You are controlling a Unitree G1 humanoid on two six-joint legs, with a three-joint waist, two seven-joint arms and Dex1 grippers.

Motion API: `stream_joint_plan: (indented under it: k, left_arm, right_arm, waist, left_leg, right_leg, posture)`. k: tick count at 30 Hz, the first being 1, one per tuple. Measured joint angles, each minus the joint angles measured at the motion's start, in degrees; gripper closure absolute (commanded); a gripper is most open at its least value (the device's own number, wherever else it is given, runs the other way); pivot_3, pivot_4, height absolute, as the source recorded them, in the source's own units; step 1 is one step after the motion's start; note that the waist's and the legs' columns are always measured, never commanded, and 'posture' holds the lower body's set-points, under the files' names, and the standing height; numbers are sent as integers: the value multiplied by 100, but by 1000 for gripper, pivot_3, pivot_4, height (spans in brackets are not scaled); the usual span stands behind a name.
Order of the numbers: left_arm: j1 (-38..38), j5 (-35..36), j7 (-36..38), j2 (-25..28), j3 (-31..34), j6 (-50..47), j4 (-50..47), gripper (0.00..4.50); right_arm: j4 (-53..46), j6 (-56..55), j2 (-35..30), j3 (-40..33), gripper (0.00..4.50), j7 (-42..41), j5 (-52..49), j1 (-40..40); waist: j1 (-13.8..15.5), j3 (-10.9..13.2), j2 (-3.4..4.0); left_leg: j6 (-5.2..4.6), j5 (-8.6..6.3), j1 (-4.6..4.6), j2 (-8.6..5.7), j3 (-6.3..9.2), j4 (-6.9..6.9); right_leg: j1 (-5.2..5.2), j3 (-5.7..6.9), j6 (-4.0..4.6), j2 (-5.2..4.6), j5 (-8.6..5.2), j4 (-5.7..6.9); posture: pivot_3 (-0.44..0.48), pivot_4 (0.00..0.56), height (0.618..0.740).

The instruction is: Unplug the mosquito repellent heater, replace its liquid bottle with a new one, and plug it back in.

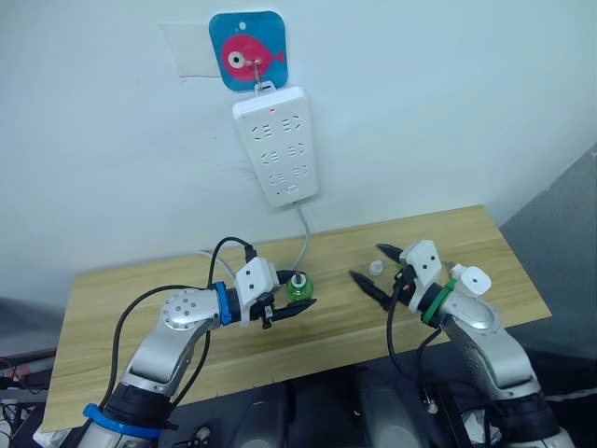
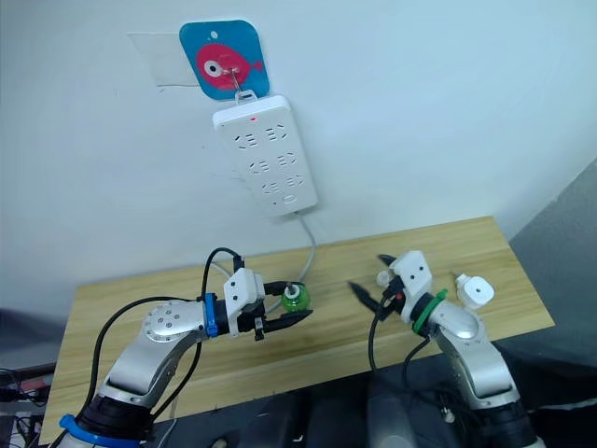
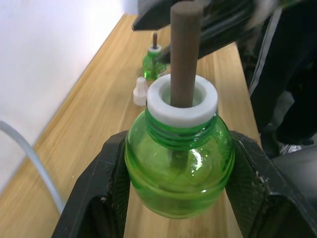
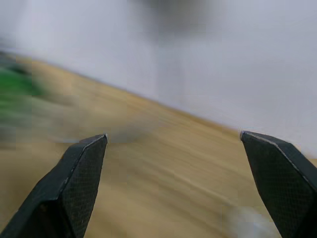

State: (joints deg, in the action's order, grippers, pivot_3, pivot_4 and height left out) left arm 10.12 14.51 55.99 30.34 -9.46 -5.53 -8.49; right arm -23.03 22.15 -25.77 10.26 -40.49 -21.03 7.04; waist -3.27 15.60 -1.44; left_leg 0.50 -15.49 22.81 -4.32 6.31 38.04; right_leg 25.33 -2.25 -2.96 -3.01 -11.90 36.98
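The mosquito repellent heater [image 1: 474,279] lay unplugged at the table's [image 1: 140,299] right side. The left gripper [image 1: 291,305] clamped a green bottle [image 1: 298,287] upright, ready for fitting; the right gripper [image 1: 382,271] gaped empty.

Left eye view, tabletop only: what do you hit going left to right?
left gripper shut on the green bottle → small white cap → right gripper, open → mosquito repellent heater
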Motion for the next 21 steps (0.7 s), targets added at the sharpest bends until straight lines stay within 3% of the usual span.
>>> stream_joint_plan:
  k: [3,7,12,21]
  left_arm:
    - [108,-2,133,-22,0,269,119,2266]
    - [174,-26,299,-13,-4,487,351,2266]
    - [266,-41,349,-41,-27,515,456,2266]
    - [380,-41,338,-139,-28,603,463,2266]
  right_arm:
    - [-425,497,-58,328,9,-403,-493,90]
    - [-414,898,93,341,9,-355,-659,640]
    - [-120,947,344,482,1272,-313,-580,1017]
    - [218,685,456,708,1272,-322,-147,1087]
  waist:
    - [4,-1,-1]
    - [9,-1,-1]
    - [9,0,-1]
    - [5,0,-1]
  left_leg:
    - [0,0,-1,-2,3,1]
    - [0,0,0,-2,3,2]
    - [1,1,3,-2,4,0]
    - [1,1,2,-2,2,2]
  right_leg:
    - [-4,2,0,-3,0,-1]
    - [0,3,0,-2,0,-1]
    - [2,4,0,-3,0,-4]
    - [4,3,0,-3,0,1]
  posture:
    - [-74,275,740]
    - [-74,280,740]
    - [-69,281,740]
    - [-80,287,740]
